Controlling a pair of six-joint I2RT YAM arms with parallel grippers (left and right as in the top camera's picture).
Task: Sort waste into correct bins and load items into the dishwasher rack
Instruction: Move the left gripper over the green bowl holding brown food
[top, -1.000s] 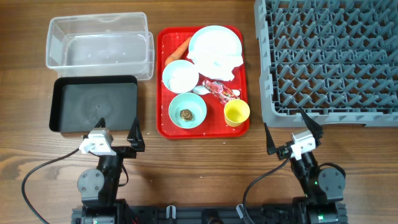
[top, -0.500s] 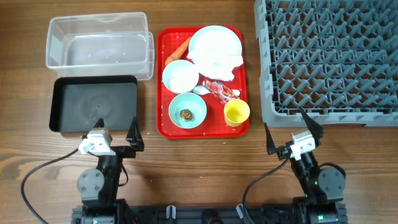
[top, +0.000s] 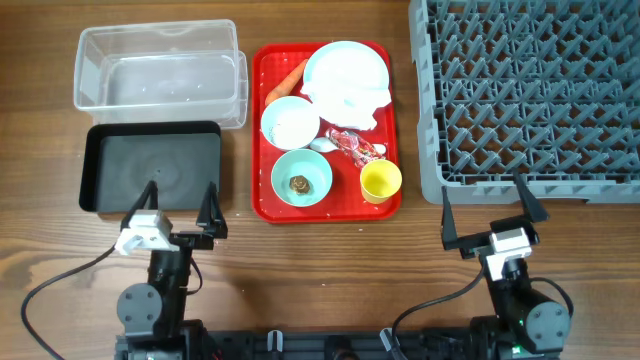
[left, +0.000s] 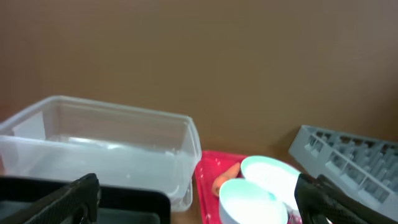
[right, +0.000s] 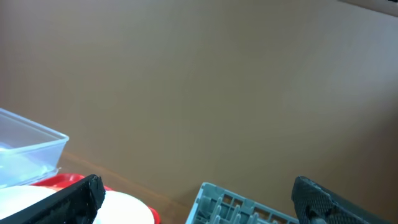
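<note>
The big grey plastic rack with rows of pegs (top: 530, 190) is sitting right in front of the right gripper (top: 480, 192), with nothing in it yet. The flat red plastic tray (top: 257, 150) is lying ahead between the two arms, off to the right of the left gripper (top: 181, 189) and off to the left of the right one. The clear plastic tub (top: 165, 80) is sitting far ahead of the left gripper, and the shallow black tray (top: 150, 165) is lying just in front of it, so close that the fingertips are hanging over its near edge. Both grippers are spread wide and holding nothing. All the things to sort are sitting on the red tray. The pale blue round plate (top: 345, 62) is at the far end with the crumpled white tissue (top: 352, 102) lying on it. The light blue bowl (top: 291, 122) is in the middle and the mint-green bowl (top: 301, 178) is nearer the grippers. The small yellow cup (top: 380, 181) is standing at the near right corner, so the right gripper looks best for it, and the rack is close by. The orange carrot (top: 287, 80) is lying at the far left corner, slanting from near-left to far-right, and the left gripper is nearer to it and to both bins. The red-and-white crinkly wrapper (top: 352, 143) is lying beside the cup. The small brown lump (top: 299, 184) is sitting inside the mint-green bowl.
</note>
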